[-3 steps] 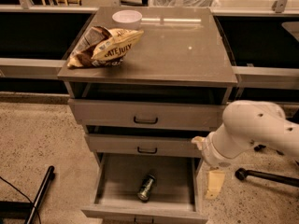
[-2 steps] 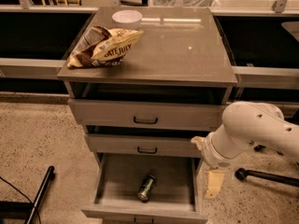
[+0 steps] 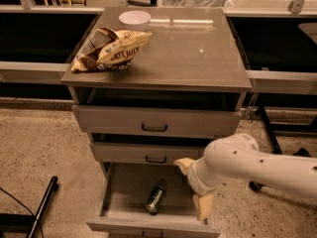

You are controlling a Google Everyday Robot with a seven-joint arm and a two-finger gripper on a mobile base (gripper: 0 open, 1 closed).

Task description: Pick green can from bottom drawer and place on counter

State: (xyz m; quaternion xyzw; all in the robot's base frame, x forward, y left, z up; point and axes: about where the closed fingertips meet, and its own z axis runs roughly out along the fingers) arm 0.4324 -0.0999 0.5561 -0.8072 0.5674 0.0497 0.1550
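The green can lies on its side in the open bottom drawer, near its middle front. My gripper hangs over the drawer's right side, just right of the can and not touching it. Its two cream fingers are spread apart with nothing between them. The white arm reaches in from the right. The grey-brown counter tops the cabinet above.
A chip bag lies on the counter's left side, with a white bowl behind it. The two upper drawers stand slightly pulled out. A dark pole lies on the floor at left. A dark stand leg is on the right.
My gripper and arm have moved left and slightly down, from beside the drawer's right wall to over its inside, closer to the can. The can has not moved.
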